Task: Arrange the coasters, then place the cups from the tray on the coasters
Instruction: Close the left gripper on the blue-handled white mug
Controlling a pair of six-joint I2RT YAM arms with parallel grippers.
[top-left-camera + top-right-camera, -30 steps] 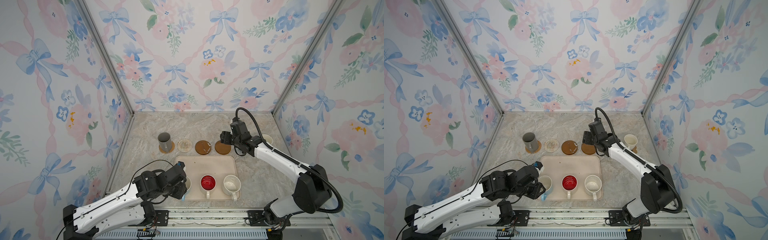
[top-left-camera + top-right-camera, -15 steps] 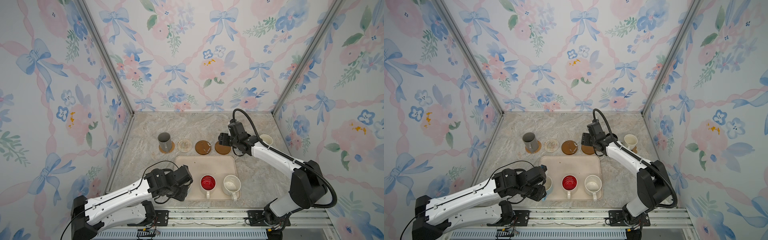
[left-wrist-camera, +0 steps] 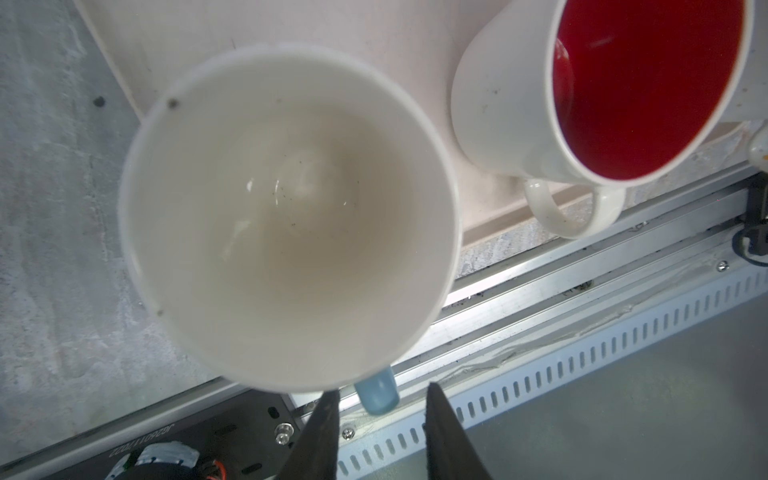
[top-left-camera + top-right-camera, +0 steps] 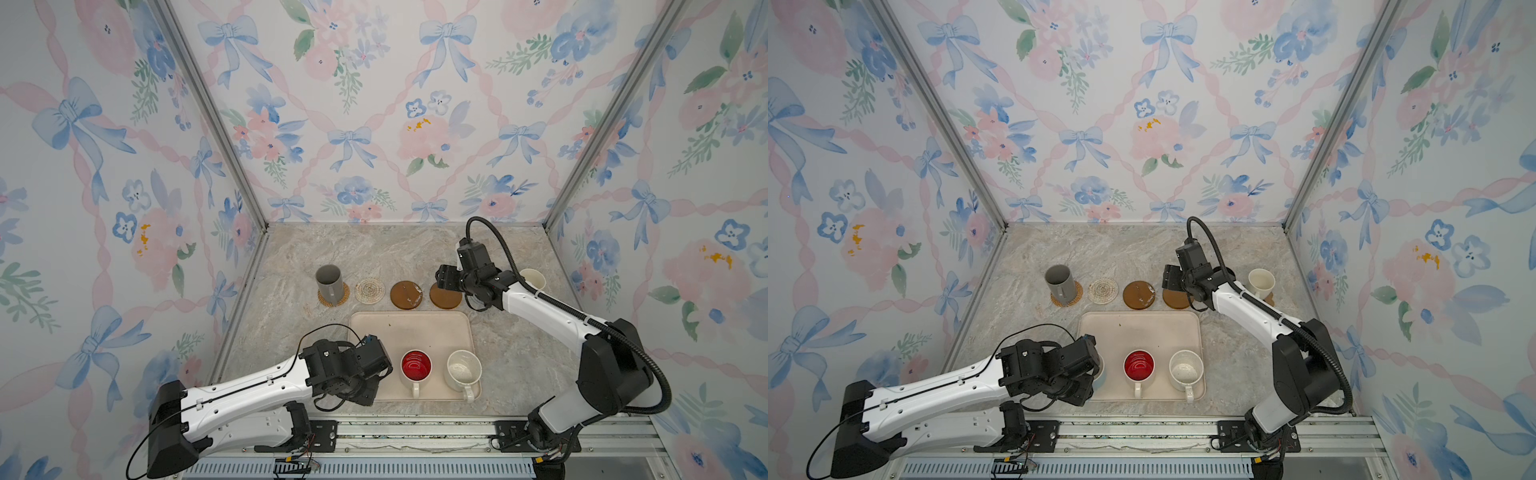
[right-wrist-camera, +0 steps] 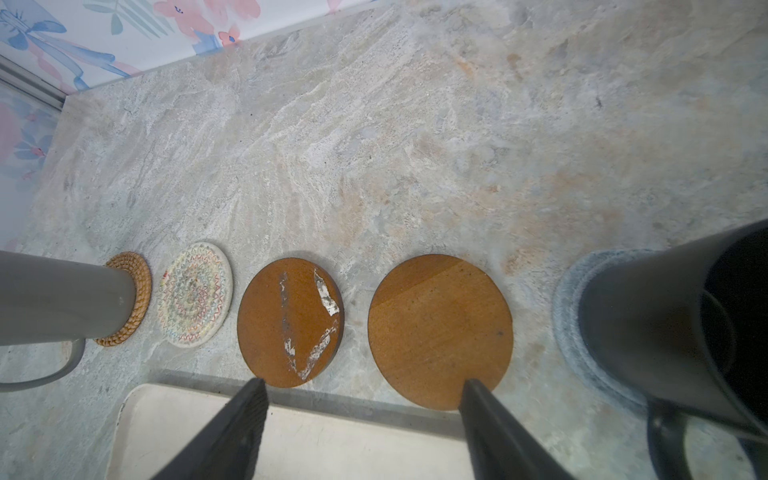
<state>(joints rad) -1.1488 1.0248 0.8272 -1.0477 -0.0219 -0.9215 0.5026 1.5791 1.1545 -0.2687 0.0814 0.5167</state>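
A light blue cup with a white inside (image 3: 286, 216) stands at the tray's (image 4: 409, 332) near left corner. My left gripper (image 3: 382, 388) hangs over it, fingers either side of its blue handle (image 3: 376, 392) with small gaps, open. On the tray also stand a red-inside cup (image 4: 416, 365) and a speckled cup (image 4: 463, 370). A grey cup (image 4: 329, 282) sits on the rattan coaster (image 4: 343, 299). Beside it lie a pale woven coaster (image 4: 369, 290) and two bare brown coasters (image 4: 406, 295) (image 4: 445, 297). My right gripper (image 5: 365, 386) hovers open and empty by the tray's far edge.
A black cup (image 5: 685, 332) stands on the blue-grey coaster (image 5: 569, 307) under my right arm. A cream cup (image 4: 1261, 282) sits on the paw coaster (image 4: 1270, 298) near the right wall. A metal rail (image 3: 582, 291) runs along the table's front edge.
My left gripper has come down over the light blue cup and its jaws have narrowed around the handle. The right gripper has stayed almost still above the coasters.
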